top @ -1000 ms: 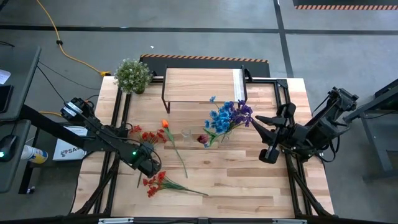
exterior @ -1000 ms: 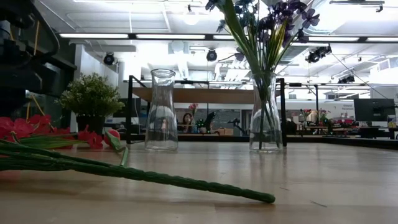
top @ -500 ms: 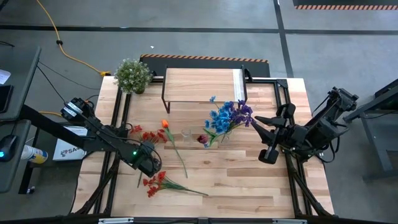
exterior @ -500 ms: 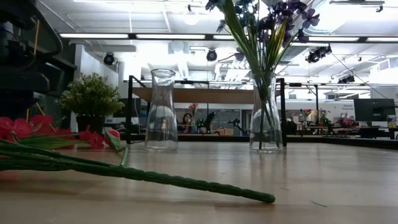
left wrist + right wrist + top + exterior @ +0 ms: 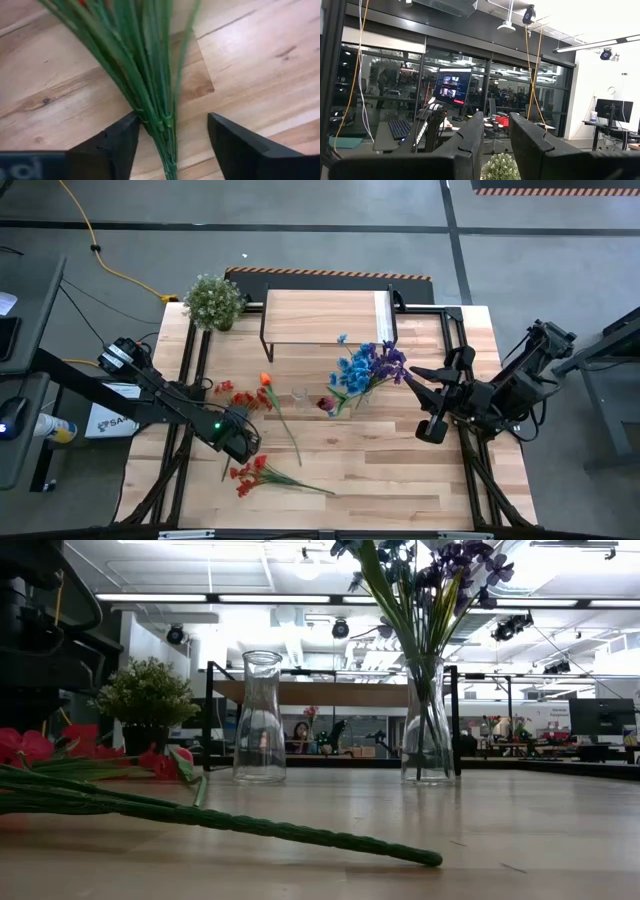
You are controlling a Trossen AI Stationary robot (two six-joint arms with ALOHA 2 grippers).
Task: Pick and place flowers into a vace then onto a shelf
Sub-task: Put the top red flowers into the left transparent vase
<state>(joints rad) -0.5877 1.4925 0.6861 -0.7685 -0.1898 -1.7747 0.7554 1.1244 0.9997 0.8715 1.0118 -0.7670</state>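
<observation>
Red flowers (image 5: 236,398) lie loose on the surface (image 5: 380,470), left-centre, green stalks running down toward the left tool (image 5: 170,140). Left wrist view: the stalk bundle (image 5: 145,75) sits between the two fingers; one finger (image 5: 117,142) touches the stalks, the other stands clear with bare wood between. So the tool is part open around the stalks, grip not shown.

Second red bunch (image 5: 252,474) lies just below that tool, its stalk pointing right across the boards. In the low view that stalk (image 5: 260,825) runs along the near edge. Single orange bloom (image 5: 265,379) lies beside the empty glass vase (image 5: 299,394), stalk angled down and right.

Blue and purple flowers (image 5: 368,367) stand in a second glass vase (image 5: 427,725), right of the empty one (image 5: 260,718), in front of the shelf (image 5: 325,316). One dark red bloom (image 5: 326,403) leans out of the filled vase with them.

Shelf is at the back of the surface, top bare, pale strip on its right end. Potted plant (image 5: 213,300) at the back-left corner, beside the shelf's left end.

Right tool (image 5: 412,372) hovers just right of the filled vase, fingers narrow, nothing between them in the right wrist view (image 5: 492,137).
</observation>
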